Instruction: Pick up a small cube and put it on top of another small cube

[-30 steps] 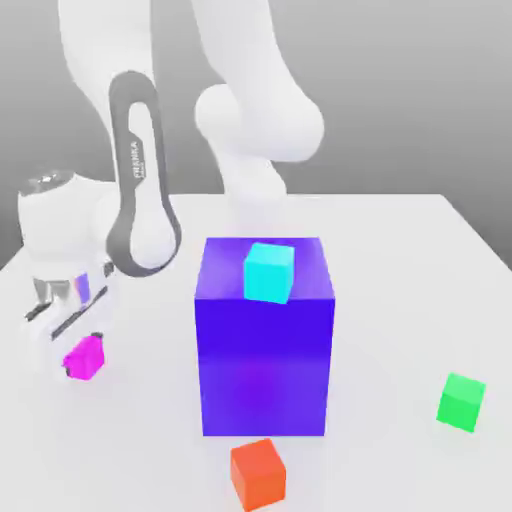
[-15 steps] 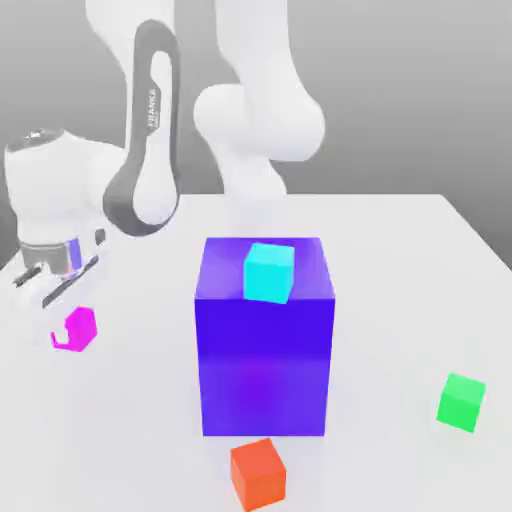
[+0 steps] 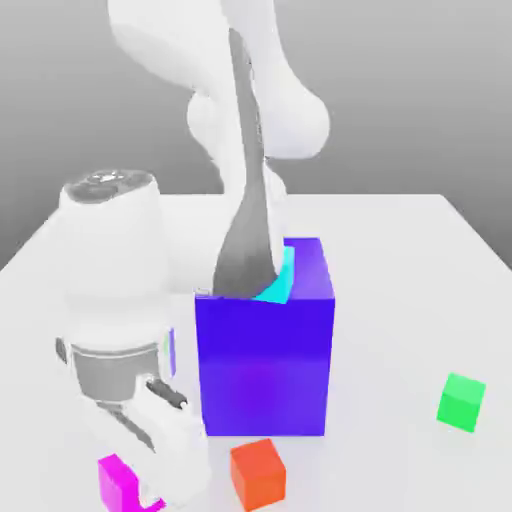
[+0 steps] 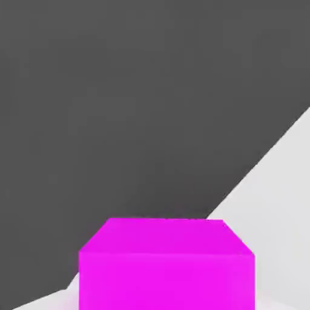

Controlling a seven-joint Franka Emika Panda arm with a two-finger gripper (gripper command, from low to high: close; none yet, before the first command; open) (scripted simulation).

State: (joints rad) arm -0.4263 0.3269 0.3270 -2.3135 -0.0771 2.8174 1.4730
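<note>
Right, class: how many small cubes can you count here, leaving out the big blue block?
4: magenta cube at the pincer, orange-red cube before the block, green cube far right, cyan cube atop the block, partly hidden.

From my remote station I counted four small cubes: one magenta small cube (image 3: 117, 482), one orange-red cube (image 3: 259, 474), one green cube (image 3: 461, 401) and one cyan cube (image 3: 280, 281). There was one big blue-violet block (image 3: 265, 365), one white tabletop (image 3: 400, 260) and one robot arm (image 3: 250, 120)
</note>
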